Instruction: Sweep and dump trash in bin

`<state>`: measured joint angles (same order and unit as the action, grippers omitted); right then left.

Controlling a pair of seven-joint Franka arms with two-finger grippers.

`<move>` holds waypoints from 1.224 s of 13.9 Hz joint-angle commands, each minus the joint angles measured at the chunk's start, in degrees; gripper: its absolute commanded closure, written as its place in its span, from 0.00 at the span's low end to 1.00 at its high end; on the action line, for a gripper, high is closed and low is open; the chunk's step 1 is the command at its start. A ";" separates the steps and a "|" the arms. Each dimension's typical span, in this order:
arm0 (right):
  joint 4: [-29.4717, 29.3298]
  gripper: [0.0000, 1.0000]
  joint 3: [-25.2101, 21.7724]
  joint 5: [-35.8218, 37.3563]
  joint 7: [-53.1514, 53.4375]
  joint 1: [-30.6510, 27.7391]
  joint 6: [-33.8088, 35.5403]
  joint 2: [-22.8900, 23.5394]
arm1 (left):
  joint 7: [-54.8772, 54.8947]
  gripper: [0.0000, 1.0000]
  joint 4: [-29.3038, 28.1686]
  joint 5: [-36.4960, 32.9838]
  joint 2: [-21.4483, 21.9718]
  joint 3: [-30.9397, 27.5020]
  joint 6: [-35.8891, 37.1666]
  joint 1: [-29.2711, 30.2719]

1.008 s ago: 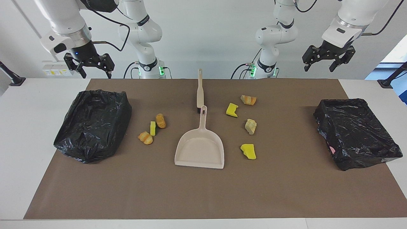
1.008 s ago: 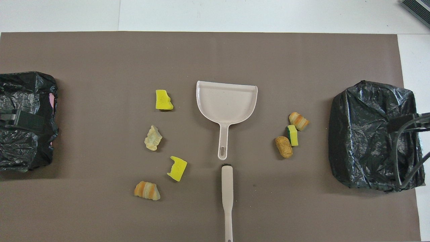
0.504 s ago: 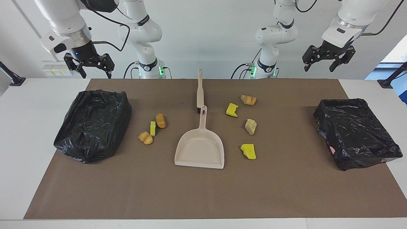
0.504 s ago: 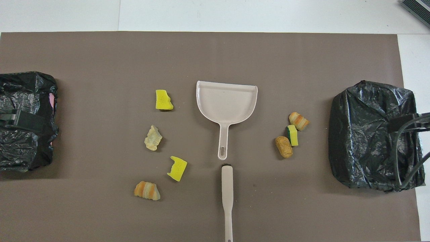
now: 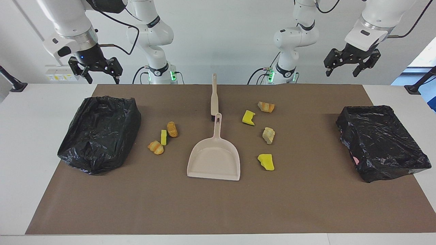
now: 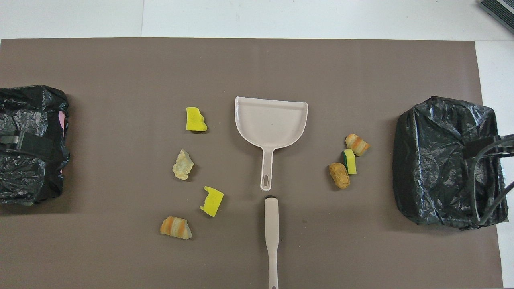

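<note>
Several trash pieces lie on the brown mat around a beige dustpan (image 5: 214, 160) (image 6: 271, 120). Toward the right arm's end are an orange-brown lump (image 5: 172, 129), a yellow-green sponge (image 5: 164, 137) and a striped lump (image 5: 156, 147). Toward the left arm's end are a striped lump (image 5: 266, 107), two yellow sponges (image 5: 248, 117) (image 5: 266, 161) and a pale tan lump (image 5: 268, 135). A beige brush (image 5: 214, 97) (image 6: 272, 228) lies in line with the dustpan's handle, nearer the robots. My right gripper (image 5: 103, 80) hangs open high over its bin (image 5: 98, 132). My left gripper (image 5: 341, 73) hangs open over the other bin (image 5: 381, 143). Both hold nothing.
Both bins are lined with black bags, one at each end of the mat (image 6: 257, 64). White table shows around the mat's edges.
Both grippers have stayed still. Nothing on the mat has moved.
</note>
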<state>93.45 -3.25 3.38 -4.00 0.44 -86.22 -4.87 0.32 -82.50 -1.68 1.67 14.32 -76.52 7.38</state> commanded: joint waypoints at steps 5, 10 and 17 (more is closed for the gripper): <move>1.65 0.00 1.92 -0.92 1.10 0.53 0.36 -1.81 | 0.38 0.00 -1.17 -0.43 0.87 0.53 -0.30 0.97; 1.73 0.00 5.52 -1.01 7.05 2.63 -0.17 -1.90 | 0.38 0.00 -1.17 -0.43 0.87 0.53 -0.30 0.97; 5.95 0.00 6.68 -8.56 20.59 10.01 -9.39 0.20 | 0.38 0.00 -1.17 -0.43 0.87 0.53 -0.30 0.97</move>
<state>97.39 3.54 -3.65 13.11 8.10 -92.63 -5.16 0.32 -82.50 -1.68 1.67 14.32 -76.52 7.38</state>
